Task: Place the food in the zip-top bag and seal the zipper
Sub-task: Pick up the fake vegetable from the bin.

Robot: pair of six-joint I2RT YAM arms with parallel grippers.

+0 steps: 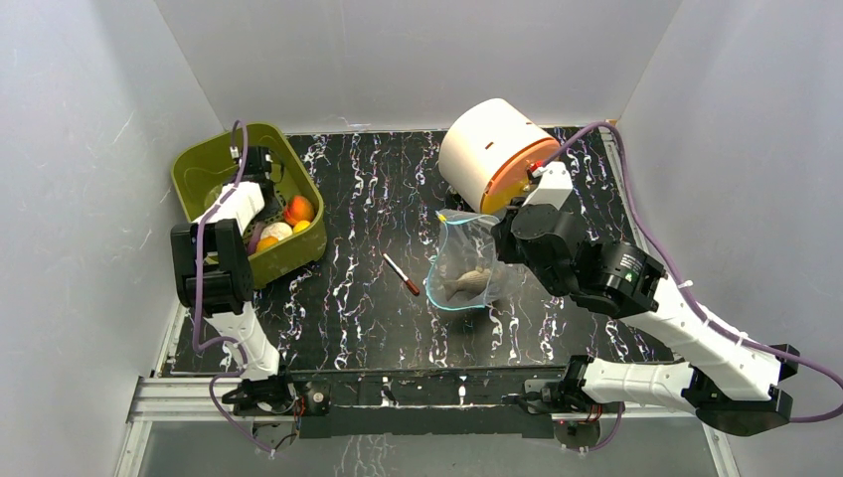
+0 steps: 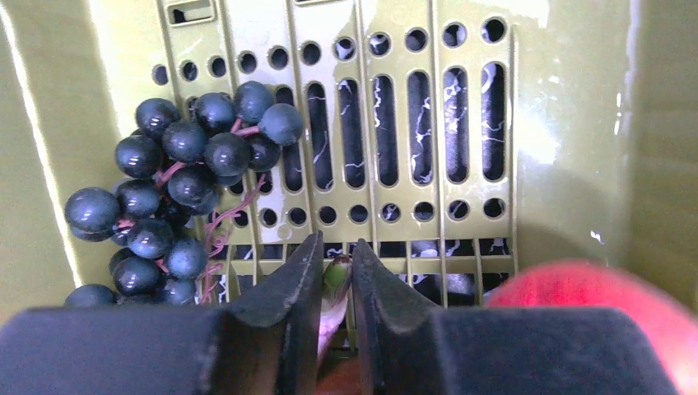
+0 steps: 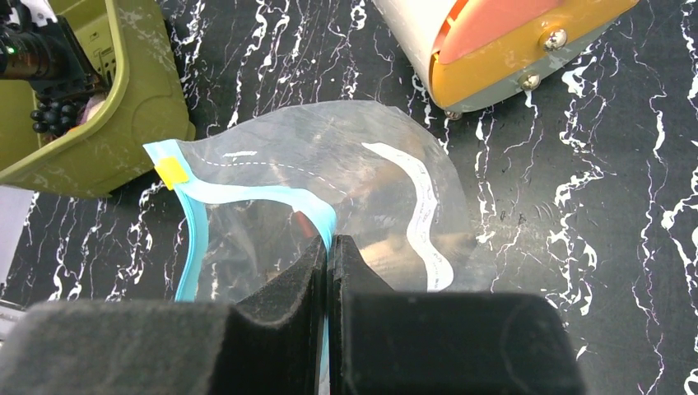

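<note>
Basket [image 1: 199, 159] at far left corner, bag [image 1: 467, 243] right of centre.
Bare tabletop [image 1: 368, 199] between them carries only a pen [image 1: 402, 273]. The clear bag holds a fish [image 1: 469, 282]. The right tool [image 3: 329, 255] is clamped on the teal zipper [image 3: 247, 197]. The left tool [image 2: 336, 247], narrow, nips a green-tipped piece [image 2: 332, 284] beside grapes [image 2: 177, 177] in the basket.
</note>
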